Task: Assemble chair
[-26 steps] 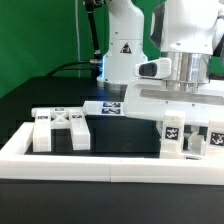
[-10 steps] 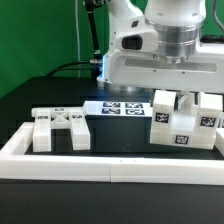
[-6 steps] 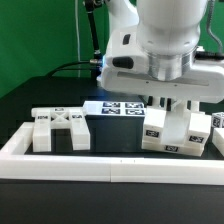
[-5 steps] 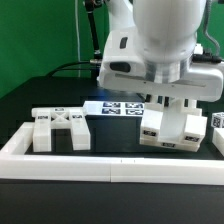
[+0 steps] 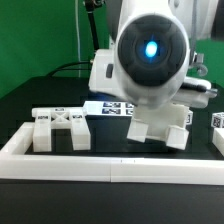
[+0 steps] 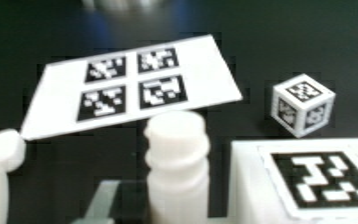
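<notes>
Wrist view: jaws clamped on the chair piece (image 6: 176,160); marker board (image 6: 131,85) carries four fiducial tags

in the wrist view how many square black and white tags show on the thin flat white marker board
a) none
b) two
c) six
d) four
d: the thin flat white marker board shows four tags, set in a two-by-two block.
</notes>
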Controlling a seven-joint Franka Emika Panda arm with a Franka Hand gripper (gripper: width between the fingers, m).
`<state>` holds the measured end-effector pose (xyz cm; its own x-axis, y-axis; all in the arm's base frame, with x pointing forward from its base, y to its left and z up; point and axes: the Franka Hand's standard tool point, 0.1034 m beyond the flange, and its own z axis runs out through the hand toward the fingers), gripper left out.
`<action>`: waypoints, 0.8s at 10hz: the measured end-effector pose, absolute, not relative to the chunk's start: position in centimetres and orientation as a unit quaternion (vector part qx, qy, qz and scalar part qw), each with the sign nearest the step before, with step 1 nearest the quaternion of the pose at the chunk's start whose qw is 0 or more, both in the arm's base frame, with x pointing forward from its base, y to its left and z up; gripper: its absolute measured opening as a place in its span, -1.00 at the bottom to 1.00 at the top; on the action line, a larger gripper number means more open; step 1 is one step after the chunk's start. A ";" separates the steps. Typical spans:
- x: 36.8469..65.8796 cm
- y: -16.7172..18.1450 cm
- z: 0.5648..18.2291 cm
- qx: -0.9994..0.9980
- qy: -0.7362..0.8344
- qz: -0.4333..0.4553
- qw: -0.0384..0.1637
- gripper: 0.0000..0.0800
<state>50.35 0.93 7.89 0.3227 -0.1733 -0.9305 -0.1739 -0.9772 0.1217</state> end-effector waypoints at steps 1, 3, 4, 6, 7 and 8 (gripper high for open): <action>50.3 0.8 7.7 -0.809 0.106 0.578 -0.001 -0.18; 50.4 0.8 7.8 -0.816 0.108 0.568 0.000 0.16; 50.3 0.7 7.6 -0.815 0.109 0.569 0.000 0.51; 50.3 0.6 7.5 -0.815 0.109 0.569 0.000 0.59; 50.3 0.4 7.4 -0.815 0.110 0.569 0.001 0.62; 50.3 -0.2 6.8 -0.814 0.108 0.570 0.006 0.62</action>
